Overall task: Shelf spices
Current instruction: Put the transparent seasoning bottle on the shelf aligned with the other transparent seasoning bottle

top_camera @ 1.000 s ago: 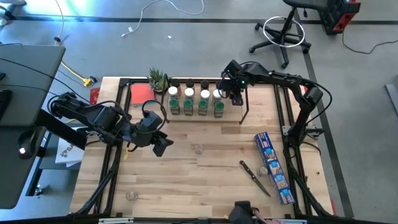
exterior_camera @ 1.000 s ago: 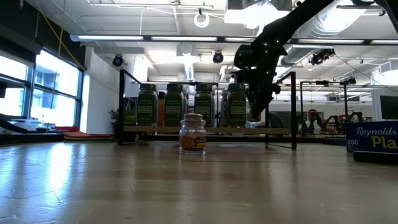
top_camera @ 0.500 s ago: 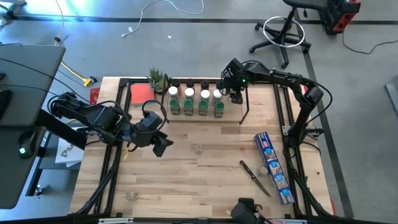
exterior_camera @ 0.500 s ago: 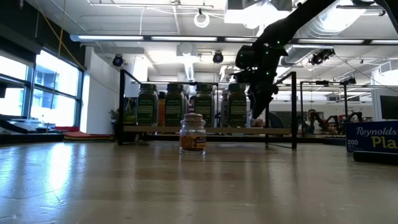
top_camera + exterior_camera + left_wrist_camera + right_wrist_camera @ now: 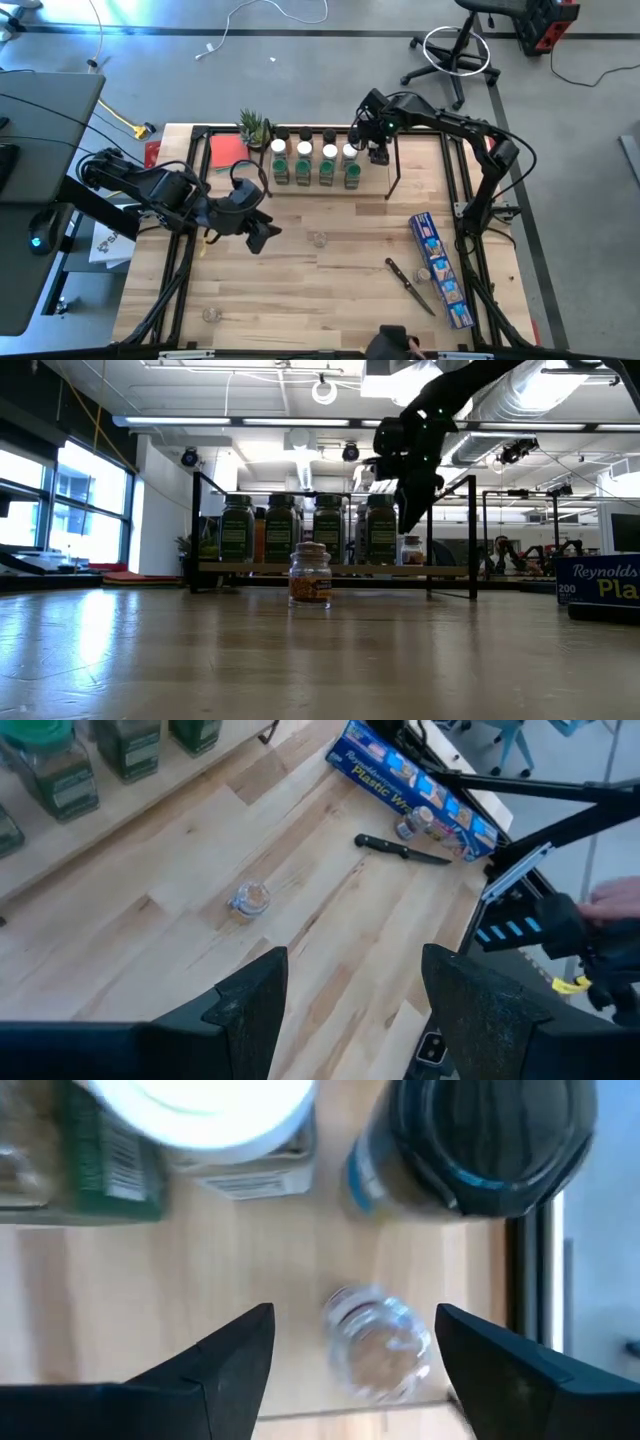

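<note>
Right gripper (image 5: 377, 150): above the right end of the shelf (image 5: 330, 570), fingers spread wide with nothing between them; a small clear-capped jar (image 5: 375, 1342) stands on the shelf board directly below, free of both fingers
Placed jar: in the low view it shows as a small jar (image 5: 411, 550) upright on the shelf just beside the last green jar
Step in hand, my reading: let-go and retreat after setting a jar down
Doing it well: lift straight up with the fingers wide until they are above the neighbouring caps, only then swing away; the white-capped jar (image 5: 215, 1125) and the dark-capped one (image 5: 490, 1135) stand close by, so any sideways drift risks a knock
Left gripper (image 5: 345, 995): waits over the left middle of the table (image 5: 330, 290), fingers apart and empty
Spices left to shelve: one jar (image 5: 318, 240) mid-table, one (image 5: 211, 315) near the front left corner, another (image 5: 420, 820) against the blue box (image 5: 441, 270)
Next pick, judged: the mid-table jar lies nearest the left gripper
Other: knife (image 5: 410, 284) beside the box, not part of the job
Hard to make out: back-row labels and contents; how many jars sit behind the front row in the low view; whether the placed jar sits fully on the board near its edge
Cut off: a hand (image 5: 612, 902) at the table's front edge, only partly in frame
</note>
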`<state>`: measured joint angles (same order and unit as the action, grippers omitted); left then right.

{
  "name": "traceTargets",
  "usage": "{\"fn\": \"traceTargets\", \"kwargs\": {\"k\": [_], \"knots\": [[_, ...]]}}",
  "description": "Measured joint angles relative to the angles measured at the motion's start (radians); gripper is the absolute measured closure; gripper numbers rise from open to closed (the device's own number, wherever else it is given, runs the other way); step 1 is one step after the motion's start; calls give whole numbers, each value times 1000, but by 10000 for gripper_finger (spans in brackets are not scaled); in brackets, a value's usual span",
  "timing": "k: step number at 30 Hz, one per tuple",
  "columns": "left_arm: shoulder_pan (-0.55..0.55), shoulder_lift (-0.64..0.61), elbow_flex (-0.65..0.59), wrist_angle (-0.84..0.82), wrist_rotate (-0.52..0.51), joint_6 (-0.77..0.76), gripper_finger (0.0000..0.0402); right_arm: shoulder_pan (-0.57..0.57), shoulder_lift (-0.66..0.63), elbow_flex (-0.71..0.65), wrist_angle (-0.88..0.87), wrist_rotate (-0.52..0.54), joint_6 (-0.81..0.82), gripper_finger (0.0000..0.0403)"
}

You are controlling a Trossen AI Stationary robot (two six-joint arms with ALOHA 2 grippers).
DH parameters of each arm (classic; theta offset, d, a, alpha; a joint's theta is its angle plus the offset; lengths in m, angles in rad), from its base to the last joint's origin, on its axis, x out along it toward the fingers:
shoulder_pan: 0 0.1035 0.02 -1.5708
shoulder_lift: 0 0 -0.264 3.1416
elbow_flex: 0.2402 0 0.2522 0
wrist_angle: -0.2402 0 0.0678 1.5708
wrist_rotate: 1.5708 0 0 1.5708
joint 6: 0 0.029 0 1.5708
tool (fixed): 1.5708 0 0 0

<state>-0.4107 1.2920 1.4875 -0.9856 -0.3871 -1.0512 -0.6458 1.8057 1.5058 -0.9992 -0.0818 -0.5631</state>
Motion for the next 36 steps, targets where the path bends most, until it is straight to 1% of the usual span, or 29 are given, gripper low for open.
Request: {"fn": "traceTargets", "kwargs": {"k": [3, 6, 10, 13, 17, 20, 22, 24, 27, 30, 32, 36], "knots": [[0, -1, 6, -2, -24, 30, 177, 43, 0, 64, -68, 22, 98, 132], [0, -3, 8, -3, -34, 71, 177, 101, 0, 144, -110, 33, 150, 132], [0, -6, 9, -4, -33, 125, 177, 198, 0, 271, -174, 134, 222, 132], [-1, -12, 9, -4, -34, 164, 177, 275, -1, 376, -254, 199, 305, 132], [-7, -27, 9, -5, -32, 203, 177, 394, -1, 512, -368, 209, 459, 132], [-27, -53, 9, -11, -30, 234, 177, 509, -16, 567, -413, 207, 587, 132], [-47, -70, 9, -15, -39, 267, 177, 598, -36, 569, -409, 204, 678, 132], [-69, -84, 9, -22, -58, 310, 177, 695, -56, 543, -408, 202, 766, 132], [-93, -104, 9, -38, -71, 365, 177, 837, -68, 474, -416, 191, 932, 132], [-105, -119, 9, -55, -70, 384, 177, 958, -73, 392, -423, 135, 1077, 132], [-112, -128, 9, -66, -69, 393, 177, 1030, -74, 331, -424, 77, 1122, 132], [-116, -140, 9, -69, -70, 427, 177, 1152, -74, 188, -433, -52, 1097, 132]]}}
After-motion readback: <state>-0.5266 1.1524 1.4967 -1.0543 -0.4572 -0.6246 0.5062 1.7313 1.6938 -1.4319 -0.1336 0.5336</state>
